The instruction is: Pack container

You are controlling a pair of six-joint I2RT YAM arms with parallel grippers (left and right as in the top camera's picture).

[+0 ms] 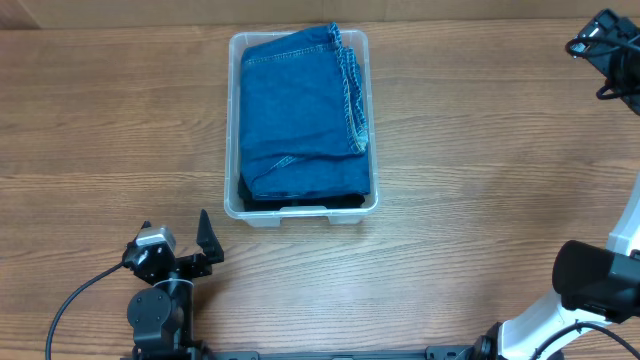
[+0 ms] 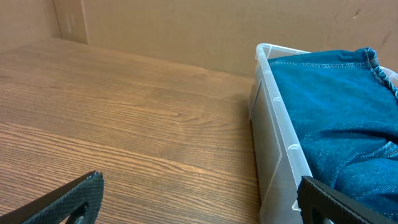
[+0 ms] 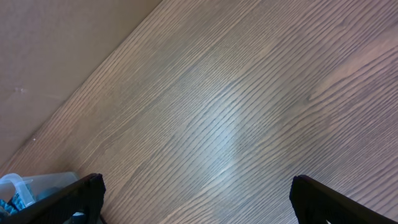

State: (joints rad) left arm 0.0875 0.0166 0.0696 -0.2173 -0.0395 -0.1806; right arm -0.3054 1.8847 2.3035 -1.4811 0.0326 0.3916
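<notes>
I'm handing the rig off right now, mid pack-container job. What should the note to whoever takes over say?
Left gripper: open, empty, low over the table near the container.
Right gripper: open, empty, over bare wood off to the far right.
Container: mid-table, filled by folded blue denim, with something dark underneath.
Done: the denim is in.
Left: no loose items or lid in view; probably only a check.

The clear, round-cornered rectangular plastic container (image 1: 300,213) stands upright and lidless mid-counter (image 1: 100,120), filled to its rim with folded blue jeans (image 1: 300,110).
</notes>
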